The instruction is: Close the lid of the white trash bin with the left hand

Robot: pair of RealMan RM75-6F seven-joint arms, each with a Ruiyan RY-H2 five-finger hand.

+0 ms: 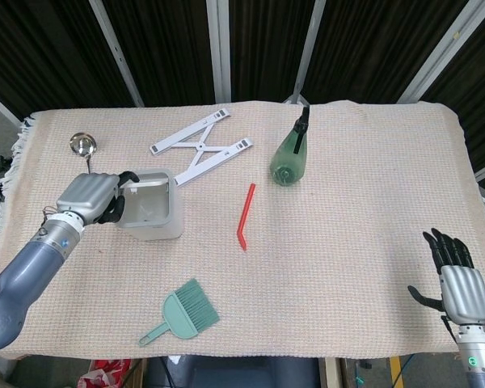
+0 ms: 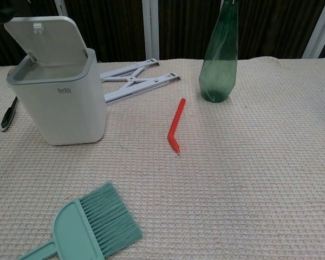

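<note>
Dark slatted panels with pale uprights back your scene; below them a table covered in beige woven cloth fills both views.

Your white trash bin stands upright at the table's left, lid raised and tilted back, opening exposed. From the head view the bin sits just left of centre-left, near the table's left side.

Your left hand is right against the bin's left side, dark fingers reaching over toward the rim and the raised lid. You can't tell from either view whether they actually touch or grip anything. Chest view shows only a dark sliver at top left, nothing usable.

Your right hand sits at the near right corner, well apart from everything, fingers spread and straight, holding nothing.

Other items, big to small:
- green spray bottle, upright, behind and right of centre.
- white folding stand, flat, just behind the bin.
- teal hand brush, near edge, bristles pointing away from you, in front of the bin.
- red bent straw, lying between bin and bottle.
- metal spoon, far left behind the bin; its dark handle shows left of the bin in the chest view.
</note>
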